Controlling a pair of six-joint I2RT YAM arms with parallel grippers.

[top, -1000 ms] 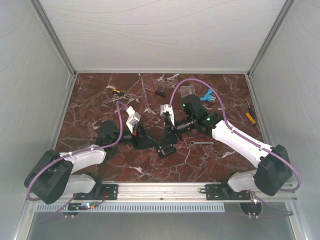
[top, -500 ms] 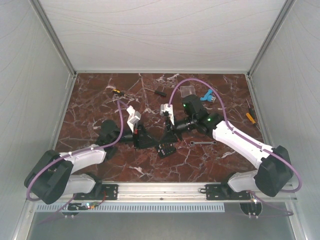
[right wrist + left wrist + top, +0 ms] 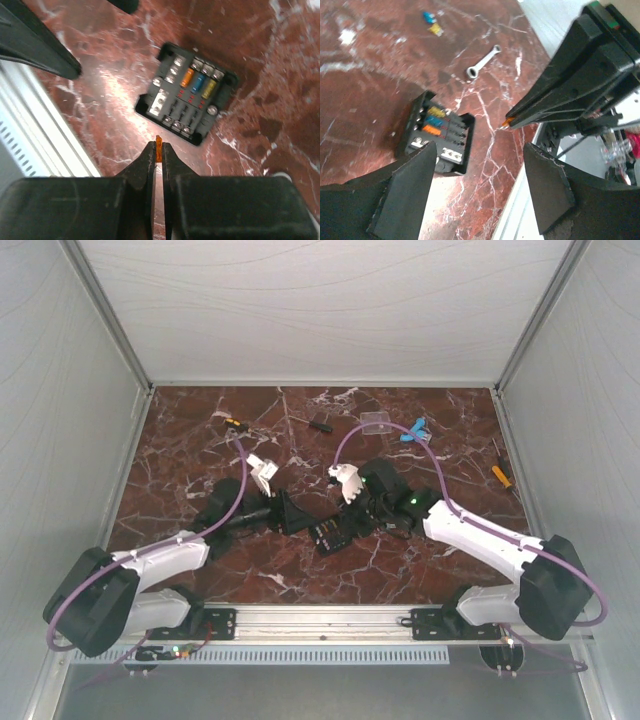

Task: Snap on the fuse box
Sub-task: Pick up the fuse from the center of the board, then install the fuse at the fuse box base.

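We see the fuse box (image 3: pixel 330 533) lying flat and face up on the red marble table (image 3: pixel 190 440), between the two arms. Orange, blue and yellow fuses sit side by side in its face. The right fingers (image 3: pixel 142 170) are pressed together just beside the fuse box, pinching an orange fuse (image 3: pixel 159 142) at their very tips. That fuse is clear of the fuse box. The left fingers (image 3: pixel 405 190) are spread wide with nothing between them, close to the fuse box on its other side. A small wrench (image 3: pixel 482 62) lies beyond the fuse box, and two loose fuses (image 3: pixel 432 24), blue and yellow, lie farther off.
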